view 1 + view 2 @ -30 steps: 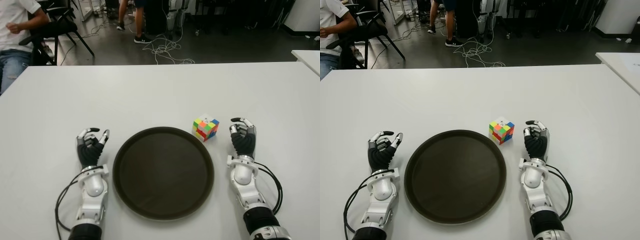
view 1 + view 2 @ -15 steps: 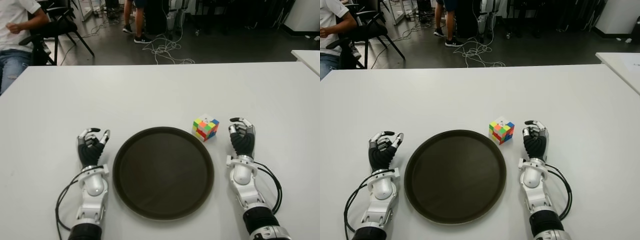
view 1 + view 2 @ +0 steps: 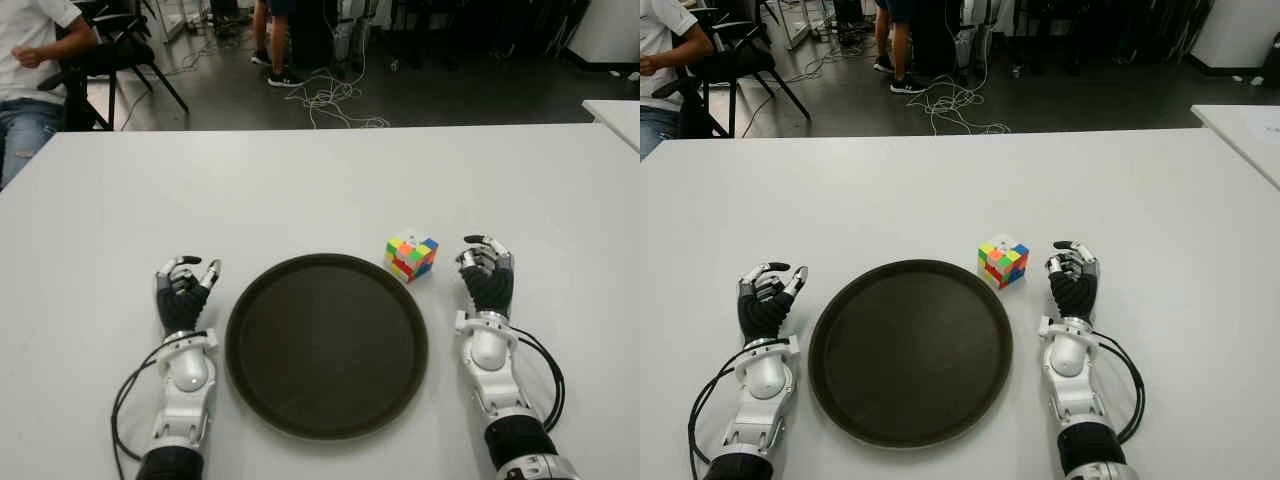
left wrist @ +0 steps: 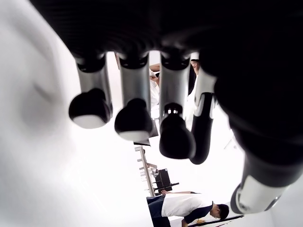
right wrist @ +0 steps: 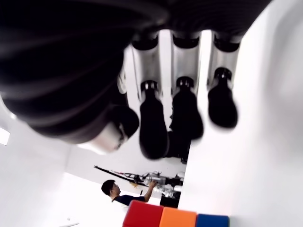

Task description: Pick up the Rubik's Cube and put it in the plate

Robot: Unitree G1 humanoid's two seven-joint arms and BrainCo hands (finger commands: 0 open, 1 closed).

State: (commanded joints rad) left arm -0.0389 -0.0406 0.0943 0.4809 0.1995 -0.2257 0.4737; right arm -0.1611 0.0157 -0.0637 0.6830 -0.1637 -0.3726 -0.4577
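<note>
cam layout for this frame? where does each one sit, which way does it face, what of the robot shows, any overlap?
Left and right eye views: head stereo pair, looking forward and down at the white table; both show the left hand, right hand, plate and Rubik's Cube.
Left wrist view: on the left wrist, looking past its own curled, empty fingers at the table and room.
Right wrist view: on the right wrist, past its own fingers; shares the cube with the eye views.

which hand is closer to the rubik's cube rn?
Right. The right hand is just beside the Rubik's Cube, on its right, not touching it. The left hand is across the plate, on its far left side.
</note>
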